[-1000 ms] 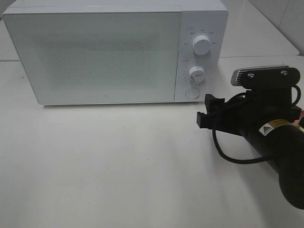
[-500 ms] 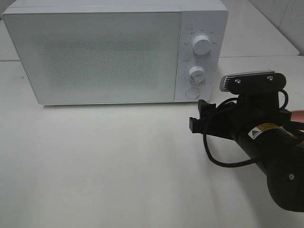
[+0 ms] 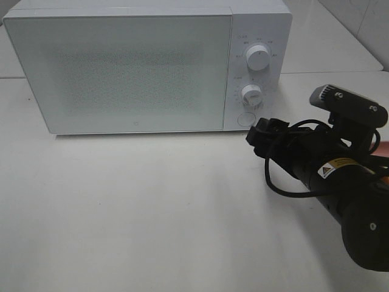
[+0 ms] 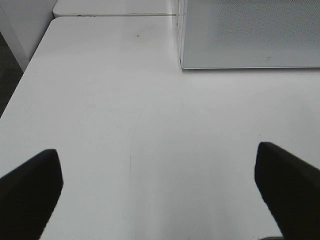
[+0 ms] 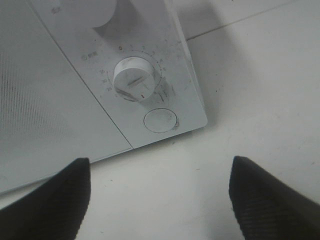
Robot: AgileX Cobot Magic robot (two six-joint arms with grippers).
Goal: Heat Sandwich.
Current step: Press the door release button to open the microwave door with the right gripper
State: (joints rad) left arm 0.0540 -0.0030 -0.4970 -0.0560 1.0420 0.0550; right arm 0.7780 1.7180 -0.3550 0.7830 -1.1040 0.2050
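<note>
The white microwave [image 3: 121, 67] stands at the back of the table with its door shut. The sandwich is out of view. My right gripper [image 3: 259, 131] is open and empty, tilted, just to the right of and slightly below the round button [image 3: 245, 119] on the control panel. In the right wrist view its open fingers [image 5: 45, 200] frame the table just in front of that button [image 5: 160, 120], not touching it. My left gripper [image 4: 160, 200] is open and empty above bare table, in front of the microwave's left corner [image 4: 182, 65]; it does not show in the high view.
Two knobs, an upper knob [image 3: 258, 58] and a lower knob [image 3: 250, 93], sit above the button. A pink sliver [image 3: 384, 146] shows at the right edge behind the right arm. The white table [image 3: 134, 207] stretches in front of the microwave. The table's left edge [image 4: 20, 85] shows in the left wrist view.
The right arm dipped left, then rose toward the microwave's control panel and rolled its wrist. The gripper now sits closer to the round button. The microwave is unchanged.
</note>
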